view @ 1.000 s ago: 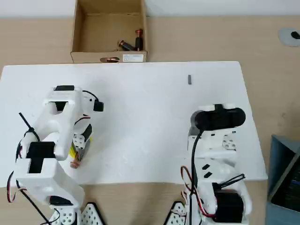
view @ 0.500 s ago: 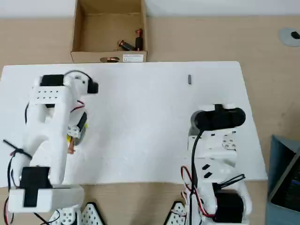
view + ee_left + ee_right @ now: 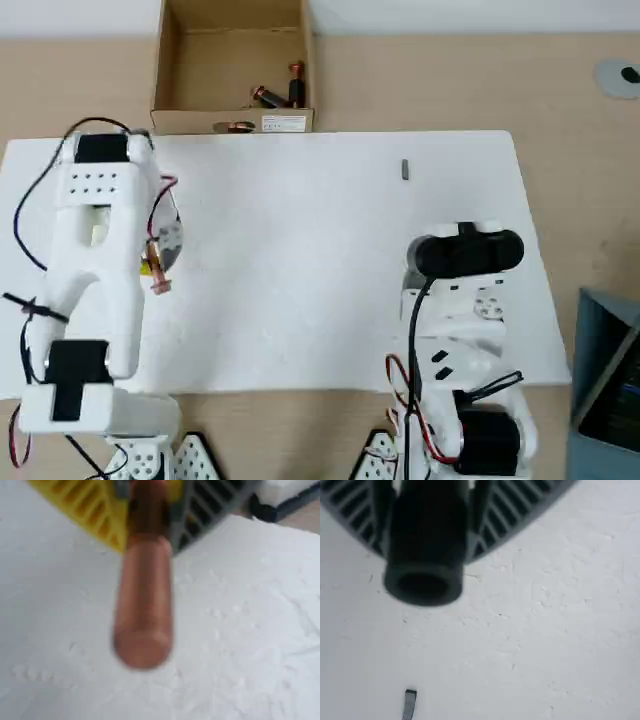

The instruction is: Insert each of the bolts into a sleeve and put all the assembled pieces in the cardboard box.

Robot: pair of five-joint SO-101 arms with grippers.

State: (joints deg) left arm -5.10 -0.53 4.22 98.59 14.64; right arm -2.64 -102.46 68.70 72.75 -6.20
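A copper bolt [image 3: 145,585] juts out from between yellow and grey fingers, with my left gripper [image 3: 147,510] shut on it above the white mat. From above, that bolt [image 3: 157,275] pokes out under the left arm at the mat's left side. My right gripper [image 3: 427,510] is shut on a black sleeve [image 3: 425,555] whose open bore faces the camera; the right arm [image 3: 460,260] stands at the mat's right. The cardboard box [image 3: 170,60] at the back holds assembled pieces [image 3: 280,92].
A small dark strip [image 3: 405,170] lies on the white mat [image 3: 300,260] at the back right, also seen as a strip [image 3: 409,704] below the sleeve. A grey bin [image 3: 605,380] stands off the mat at the right.
The left arm has swung back and to the left, carrying the copper bolt farther from the table's front edge. The right arm has stayed still.
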